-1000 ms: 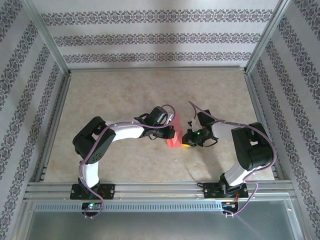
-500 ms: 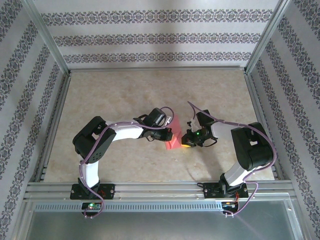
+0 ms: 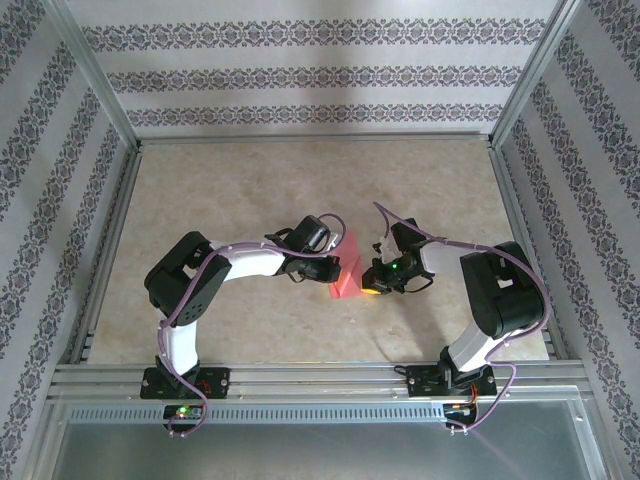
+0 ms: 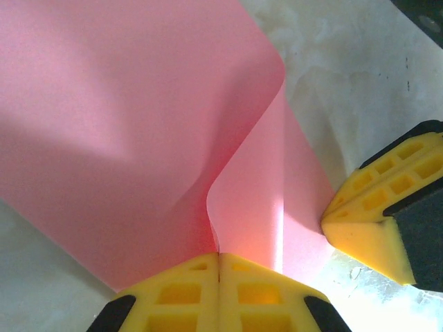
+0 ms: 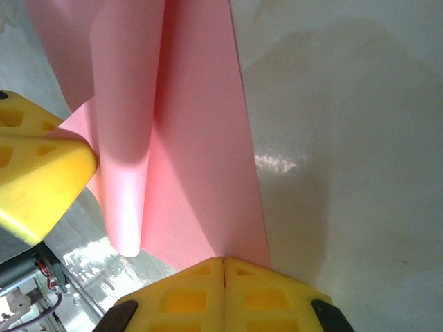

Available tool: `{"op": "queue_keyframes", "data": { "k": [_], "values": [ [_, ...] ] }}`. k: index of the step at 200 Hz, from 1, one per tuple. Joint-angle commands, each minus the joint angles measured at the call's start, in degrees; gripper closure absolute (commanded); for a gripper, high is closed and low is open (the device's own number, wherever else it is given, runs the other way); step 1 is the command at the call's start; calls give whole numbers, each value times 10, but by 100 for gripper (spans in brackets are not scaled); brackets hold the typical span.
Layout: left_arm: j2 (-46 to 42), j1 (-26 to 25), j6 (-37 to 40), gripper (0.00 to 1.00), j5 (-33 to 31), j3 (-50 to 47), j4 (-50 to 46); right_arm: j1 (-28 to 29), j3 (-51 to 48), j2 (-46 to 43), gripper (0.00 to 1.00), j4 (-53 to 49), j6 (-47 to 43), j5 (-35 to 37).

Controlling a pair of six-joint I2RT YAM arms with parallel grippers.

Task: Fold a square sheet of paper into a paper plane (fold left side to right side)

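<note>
- The square sheet of paper (image 3: 344, 268) sat near the middle of the table (image 3: 250, 180), between the two arms. It was no longer flat: one part lay on the surface and the other rose in a soft curl above it.
- The left claw (image 4: 219, 257) was fully closed, its yellow pads meeting on an edge of the sheet. From its wrist camera, the pink paper bowed up and away from that pinch in a rounded loop with no crease. I took this to be the left side, lifted so it could go over onto the right.
- The right claw (image 5: 223, 261) was also closed, its tips meeting at the opposite edge where the paper lay against the table. It appeared to nip that edge, though I could not be sure it was not simply pressing on it. Either way, I judged it an anchor to stop the thin sheet sliding or turning.
- The two claws were close together, almost tip to tip across the narrowed paper, so the fold looked well advanced but not yet pressed.
- The next step would probably need the lifted edge laid squarely on the held one. A skewed loop would give a crooked centre crease.
</note>
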Motion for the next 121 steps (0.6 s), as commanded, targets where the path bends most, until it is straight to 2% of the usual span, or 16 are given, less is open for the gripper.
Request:
{"op": "queue_keyframes", "data": {
  "k": [1, 121],
  "values": [
    [-2, 13, 19, 100, -11, 14, -24, 6, -2, 21, 100, -24, -15, 24],
    [-1, 23, 35, 100, -23, 20, -37, 6, -1, 22, 100, -24, -15, 25]
  ]
}}
